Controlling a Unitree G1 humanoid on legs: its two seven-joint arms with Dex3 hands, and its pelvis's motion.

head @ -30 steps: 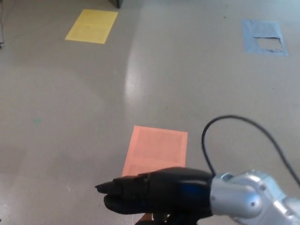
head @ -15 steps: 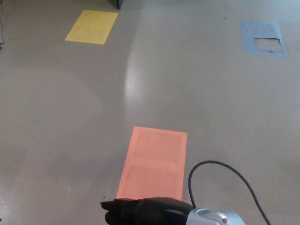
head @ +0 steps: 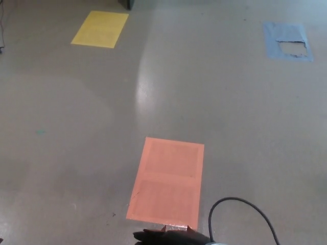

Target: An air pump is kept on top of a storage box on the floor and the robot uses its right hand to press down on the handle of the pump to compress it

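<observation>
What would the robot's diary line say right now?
right hand: bottom edge, mostly cut off | left hand: unseen | pump, box: unseen

The floor [head: 214, 97] is coloured grey with a pale shine. An orange patch [head: 167, 181], a yellow patch [head: 100, 28] and a blue patch [head: 287, 40], torn in the middle, are seen on it. The right hand [head: 171, 237] and the cable [head: 240, 217] are black.

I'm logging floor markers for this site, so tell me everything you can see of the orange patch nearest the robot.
The orange patch is a flat salmon-orange rectangle on the grey floor, longer than wide and slightly skewed. It looks like tape or thin sheet, with a faint inner border and a crosswise seam halfway. Its near edge is shiny and a bit ragged. The robot's right hand overlaps that edge in the picture; contact cannot be judged.
</observation>
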